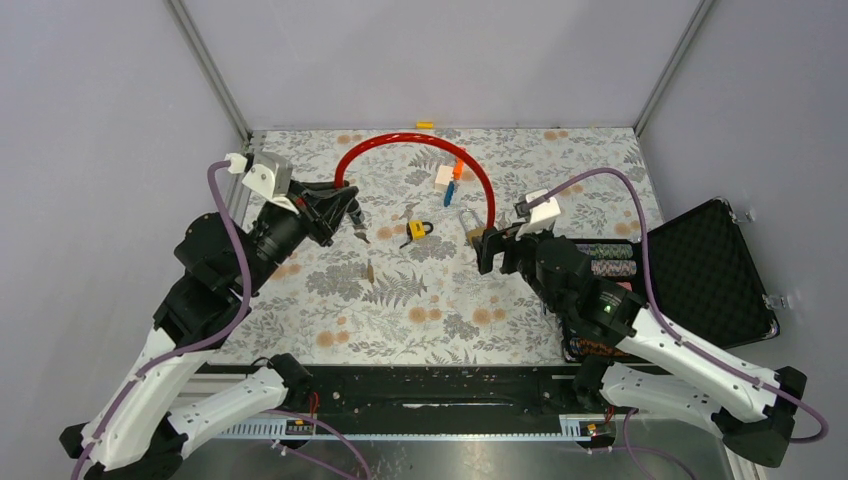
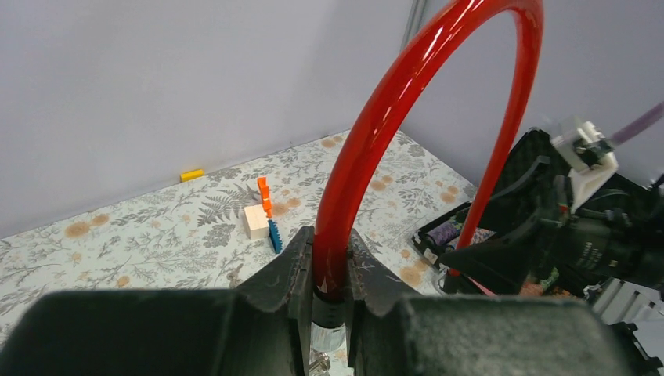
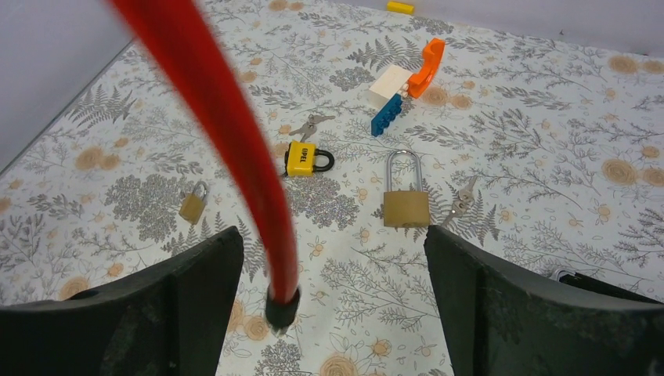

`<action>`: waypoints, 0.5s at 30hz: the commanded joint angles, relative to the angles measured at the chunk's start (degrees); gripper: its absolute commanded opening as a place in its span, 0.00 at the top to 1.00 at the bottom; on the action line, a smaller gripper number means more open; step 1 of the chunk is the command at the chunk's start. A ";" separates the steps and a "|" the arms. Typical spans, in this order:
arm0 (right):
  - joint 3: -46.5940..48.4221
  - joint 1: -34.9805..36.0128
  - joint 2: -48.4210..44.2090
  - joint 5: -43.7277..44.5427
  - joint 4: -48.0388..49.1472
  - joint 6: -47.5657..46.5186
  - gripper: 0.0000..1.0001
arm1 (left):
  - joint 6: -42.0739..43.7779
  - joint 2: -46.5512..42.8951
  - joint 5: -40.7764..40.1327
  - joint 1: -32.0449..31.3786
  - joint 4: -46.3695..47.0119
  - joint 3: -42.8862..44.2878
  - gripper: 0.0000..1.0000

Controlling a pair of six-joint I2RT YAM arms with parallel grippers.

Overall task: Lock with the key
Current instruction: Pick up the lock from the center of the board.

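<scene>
A red cable lock point(image 1: 410, 138) arches over the table. My left gripper point(image 1: 350, 205) is shut on its left end; in the left wrist view the jaws point(image 2: 331, 243) clamp the red cable point(image 2: 391, 102) just above its black-and-silver tip. The cable's other end, with a black cap point(image 3: 282, 307), hangs between the open jaws of my right gripper point(image 3: 330, 235), touching neither finger. A yellow padlock point(image 3: 301, 159) with a key point(image 3: 309, 125) beside it, a large brass padlock point(image 3: 405, 205) with a key point(image 3: 462, 196) beside it, and a small brass padlock point(image 3: 193, 205) lie on the floral mat.
A white, orange and blue block cluster point(image 1: 447, 178) lies behind the padlocks. A small yellow brick point(image 1: 425, 124) sits by the back wall. An open black case point(image 1: 715, 275) with spools lies at the right, beside my right arm.
</scene>
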 commanded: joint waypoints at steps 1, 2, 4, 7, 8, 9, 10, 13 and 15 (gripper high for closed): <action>1.29 -1.25 2.13 1.01 3.93 1.22 0.12 | -2.80 -1.82 2.52 0.12 8.68 3.26 1.00; 1.30 -1.43 2.51 0.09 4.30 1.48 0.16 | -3.08 -1.93 2.66 0.13 8.90 3.33 1.00; 1.02 -1.63 3.01 -2.27 5.31 1.85 0.26 | -3.54 -2.22 3.00 0.08 9.20 3.36 1.00; 0.22 -1.68 3.32 -5.70 6.47 2.33 0.43 | -4.14 -2.57 3.17 0.07 9.56 3.25 1.00; 0.02 -1.67 3.40 -6.76 6.50 2.35 0.48 | -4.31 -2.64 3.21 0.11 9.69 3.21 1.00; -0.08 -1.69 3.44 -7.99 8.17 2.47 0.54 | -4.58 -2.66 3.22 0.06 9.81 3.26 1.00; -0.14 -1.68 3.48 -9.13 8.52 2.76 0.61 | -4.99 -2.68 3.07 0.12 9.81 3.25 1.00; 0.12 -1.67 3.09 -12.33 8.54 3.60 0.89 | -6.43 -2.51 2.87 0.06 9.83 2.91 1.00; 0.26 -1.67 2.12 -15.04 8.97 4.70 1.00 | -8.47 -2.13 2.68 0.06 9.48 2.41 1.00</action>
